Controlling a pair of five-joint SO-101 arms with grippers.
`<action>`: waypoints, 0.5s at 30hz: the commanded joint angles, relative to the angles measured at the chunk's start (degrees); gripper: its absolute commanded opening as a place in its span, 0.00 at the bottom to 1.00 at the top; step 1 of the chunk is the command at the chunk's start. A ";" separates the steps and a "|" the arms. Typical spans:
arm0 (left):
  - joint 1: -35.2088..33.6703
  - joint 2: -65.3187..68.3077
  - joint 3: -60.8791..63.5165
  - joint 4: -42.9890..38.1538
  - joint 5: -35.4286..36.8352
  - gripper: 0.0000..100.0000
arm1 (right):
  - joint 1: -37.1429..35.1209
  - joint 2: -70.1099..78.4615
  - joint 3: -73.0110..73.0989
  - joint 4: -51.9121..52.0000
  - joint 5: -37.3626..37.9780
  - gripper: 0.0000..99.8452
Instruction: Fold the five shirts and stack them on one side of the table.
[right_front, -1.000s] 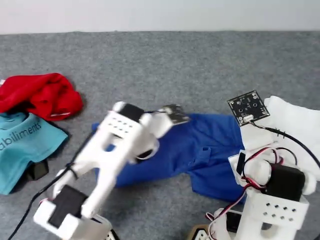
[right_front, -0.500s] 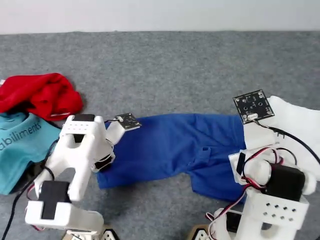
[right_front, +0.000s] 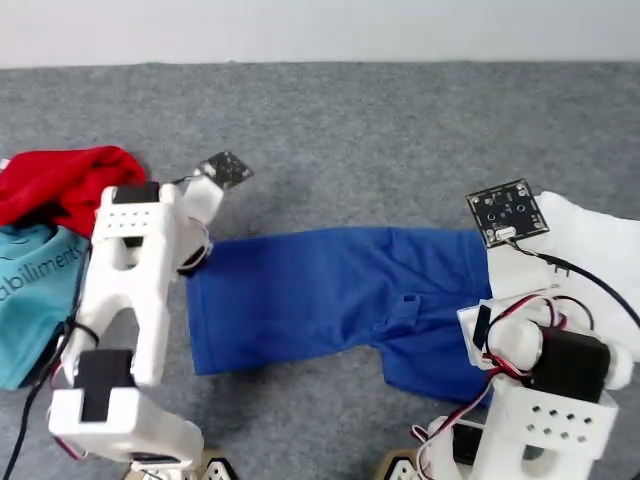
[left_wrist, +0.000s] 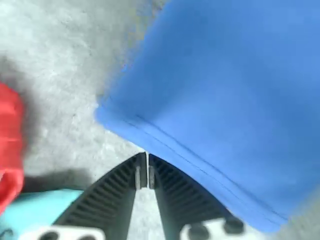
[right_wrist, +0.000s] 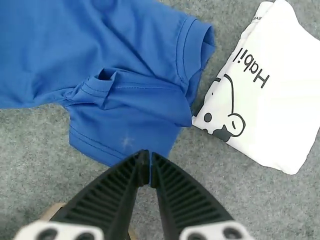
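A blue shirt lies spread across the middle of the grey table. My left gripper is shut and empty, just beside the hem at the blue shirt's left edge. The left arm stands over that edge. My right gripper is shut and holds nothing. It hangs above the near edge of the blue shirt, by the sleeve. A folded white shirt with a printed figure lies at the right, next to the right arm.
A crumpled red shirt and a teal shirt lie at the table's left side, close to the left arm. The far half of the table is bare grey felt. The folded white shirt touches the blue sleeve.
The left arm has swung from over the shirt's middle to the left, and the blue shirt's left edge has stayed about where it was. The right arm barely moved.
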 joint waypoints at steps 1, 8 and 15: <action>0.18 4.84 -4.79 -2.02 1.41 0.01 | 0.66 -0.40 -0.35 2.07 -0.53 0.01; -0.35 19.69 -13.58 -4.31 1.41 0.01 | 0.66 -0.40 -0.35 2.07 -0.35 0.01; -0.44 29.45 -29.32 -3.87 1.41 0.01 | 0.66 -0.57 -0.35 2.15 -0.35 0.01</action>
